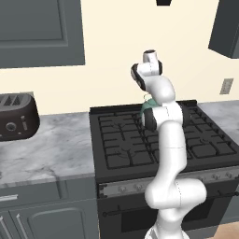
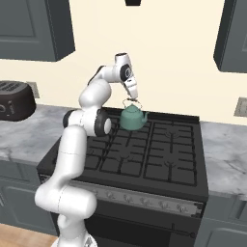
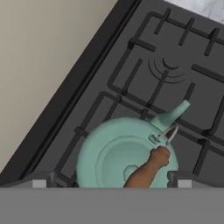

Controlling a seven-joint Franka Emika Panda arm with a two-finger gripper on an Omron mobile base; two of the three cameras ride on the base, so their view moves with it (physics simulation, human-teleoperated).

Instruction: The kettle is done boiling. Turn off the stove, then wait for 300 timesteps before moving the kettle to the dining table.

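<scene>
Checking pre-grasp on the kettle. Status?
End effector open, poised above kettle handle. Kettle upright on stove rear grate. Nothing in the way.

A teal-green kettle (image 2: 132,118) with a brown-topped handle (image 3: 148,169) is sitting just below the dark gripper (image 2: 134,100). Beneath it, the stove (image 2: 159,159) is showing black grates and a silver knob strip (image 2: 144,201). Off to the sides, grey-veined white marble counters (image 1: 44,149) are topping dark grey cabinets (image 1: 46,219).
</scene>
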